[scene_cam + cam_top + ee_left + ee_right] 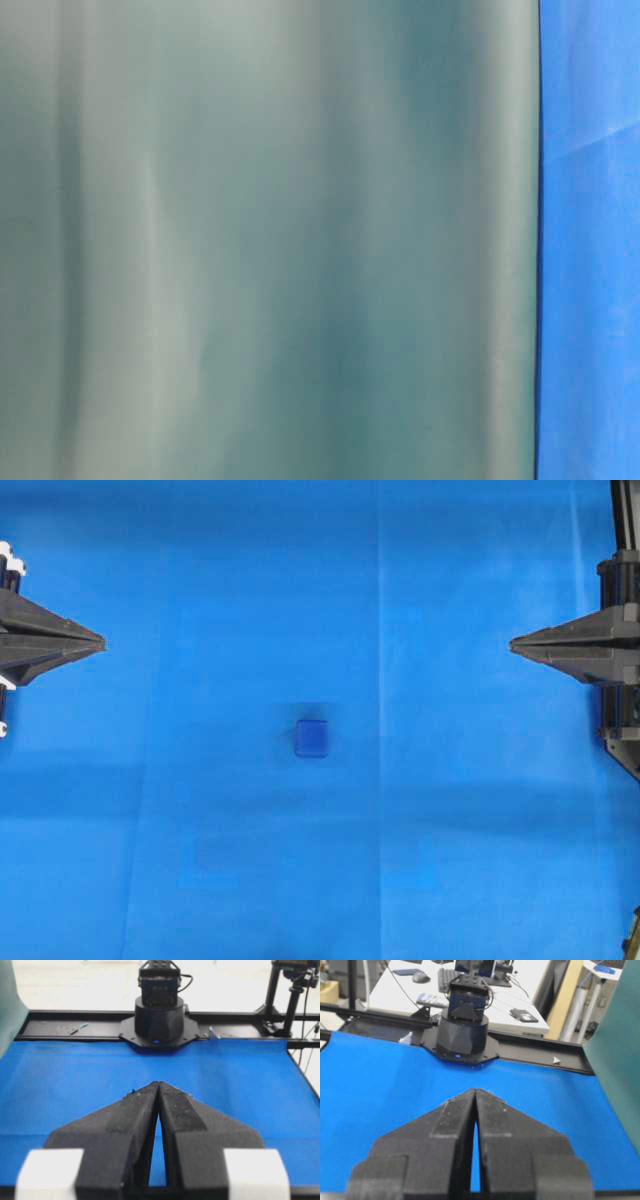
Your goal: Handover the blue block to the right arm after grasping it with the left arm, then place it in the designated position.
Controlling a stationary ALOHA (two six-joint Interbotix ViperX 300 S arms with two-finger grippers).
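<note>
- Blue cloth (450, 600) is being occupied near its middle by the small, dark royal-blue block (311, 738), untouched.
- Nothing is being held by the black left gripper (100, 641) with white-based fingers, its jaws pressed together, well apart from the block.
- Nothing is being held by the all-black right gripper (514, 643), likewise closed.
- Grasp, handover and placement are all being judged as outstanding.
</note>
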